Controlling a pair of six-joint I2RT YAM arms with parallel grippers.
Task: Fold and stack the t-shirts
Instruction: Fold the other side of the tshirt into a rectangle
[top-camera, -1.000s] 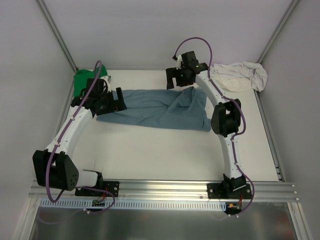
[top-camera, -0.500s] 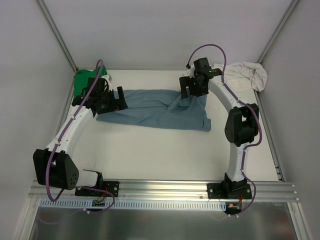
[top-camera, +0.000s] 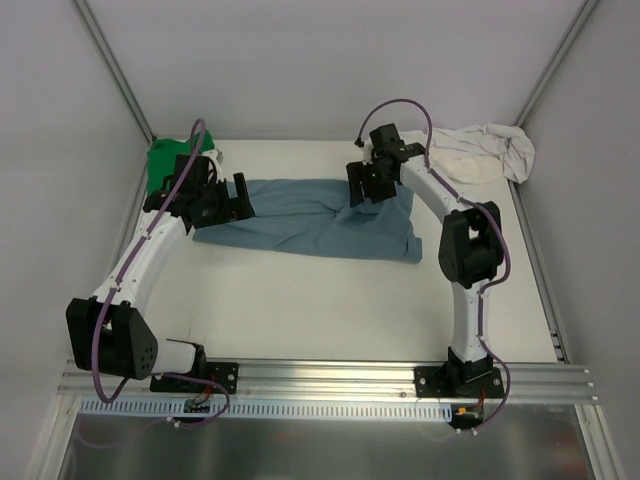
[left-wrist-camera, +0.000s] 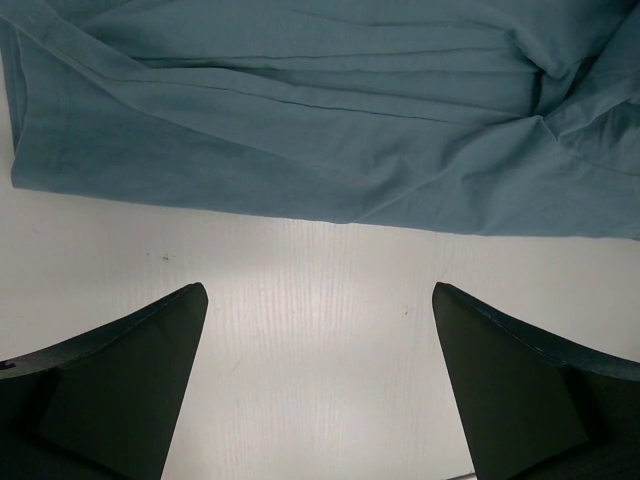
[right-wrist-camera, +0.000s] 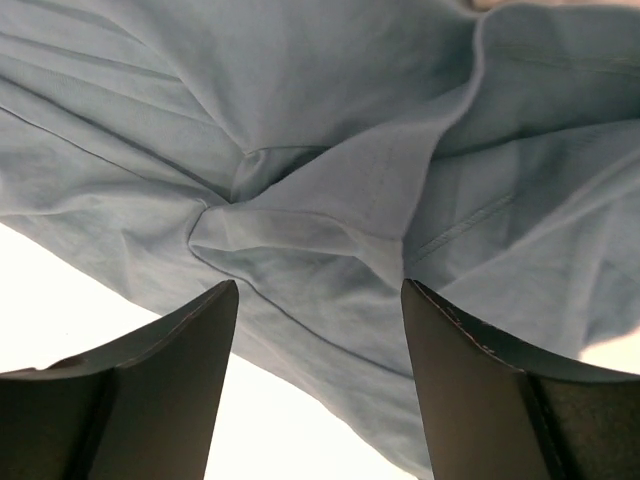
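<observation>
The slate-blue t-shirt (top-camera: 300, 222) lies spread and rumpled across the back middle of the white table (top-camera: 320, 310). The green t-shirt (top-camera: 163, 163) is bunched in the back left corner, partly behind my left arm. The cream t-shirt (top-camera: 480, 152) is crumpled in the back right corner. My left gripper (top-camera: 236, 200) is open and empty at the blue shirt's left end; in the left wrist view it (left-wrist-camera: 318, 292) is over bare table just short of the shirt's edge (left-wrist-camera: 300, 110). My right gripper (top-camera: 362, 188) is open and empty, over a raised fold in the blue shirt (right-wrist-camera: 300, 130).
Grey walls close the table in at the back and both sides. A metal rail (top-camera: 320, 385) with both arm bases runs along the near edge. The near half of the table is bare white board.
My right gripper has come forward from the back edge, swung right, then back left over the blue shirt's right part. The left arm and the shirts have not moved.
</observation>
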